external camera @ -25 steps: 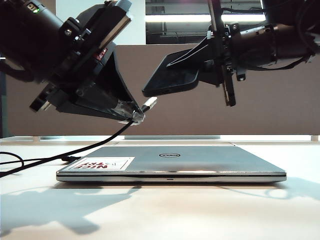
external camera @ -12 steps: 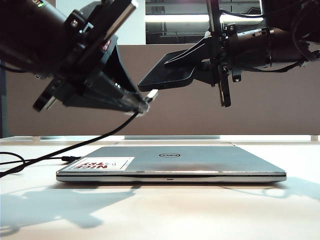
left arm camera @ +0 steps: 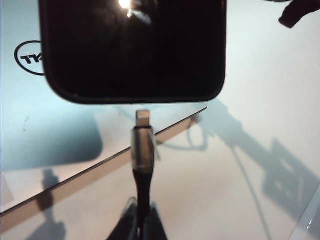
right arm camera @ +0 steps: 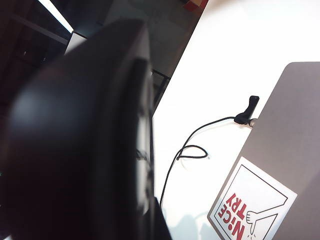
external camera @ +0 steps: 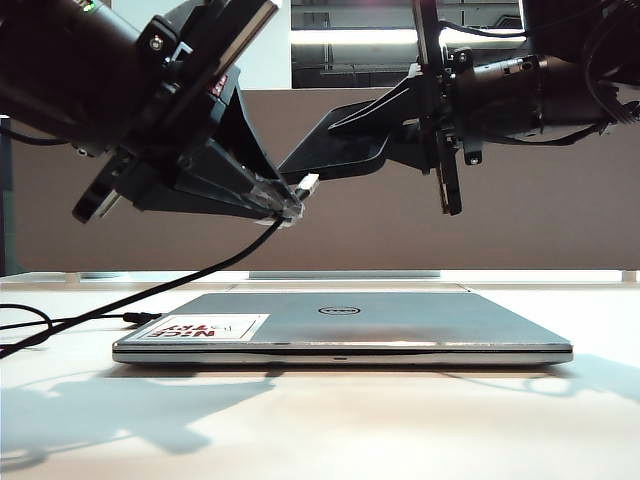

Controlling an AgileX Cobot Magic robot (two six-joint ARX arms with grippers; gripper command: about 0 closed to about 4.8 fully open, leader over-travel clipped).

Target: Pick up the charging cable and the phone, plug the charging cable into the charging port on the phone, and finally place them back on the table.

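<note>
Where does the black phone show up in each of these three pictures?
Exterior view: phone in the air above the laptop, upper middle, held by the right end effector.
Left wrist view: phone fills the top, just beyond the plug.
Right wrist view: dark blurred slab close up.
Shared landmark: the laptop.

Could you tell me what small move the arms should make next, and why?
Probably the left gripper, shut on the charging cable, should ease its plug straight into the phone held by the right gripper: the plug sits just short of the phone's edge, apparently aligned.
</note>
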